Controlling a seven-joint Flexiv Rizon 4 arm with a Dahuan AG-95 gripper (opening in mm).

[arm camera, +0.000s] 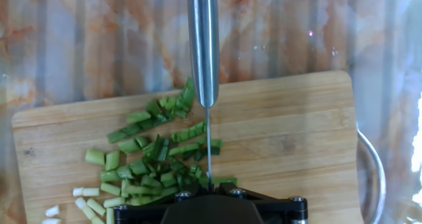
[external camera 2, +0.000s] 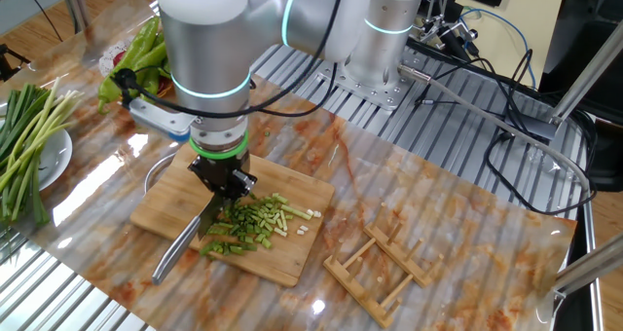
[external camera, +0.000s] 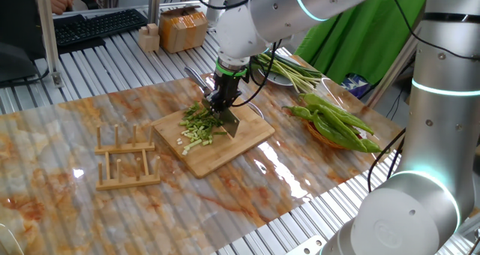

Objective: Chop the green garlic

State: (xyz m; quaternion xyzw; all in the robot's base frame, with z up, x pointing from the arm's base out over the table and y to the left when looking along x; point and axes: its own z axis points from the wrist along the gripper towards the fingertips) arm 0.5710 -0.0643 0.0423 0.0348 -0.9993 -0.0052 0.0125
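Wooden cutting board [external camera 2: 282,190] carries the green garlic [external camera 2: 251,224] in scattered short bits, the gripper [external camera 2: 222,187] clenching a knife [external camera 2: 185,241].

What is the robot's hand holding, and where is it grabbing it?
The pincer is shut on a knife. It grips the blade's top edge, with the handle sticking out free and the cutting edge down among the green garlic bits on the cutting board.

I count one cutting board [external camera 2: 292,200], one knife [arm camera: 204,39] in my one gripper [external camera 2: 226,190], and one wooden rack [external camera: 126,159]. The green garlic [arm camera: 148,161] lies in too many short bits to number. One plate [external camera 2: 60,156] carries long stalks [external camera 2: 24,136], and the green peppers [external camera: 337,120] make one pile.
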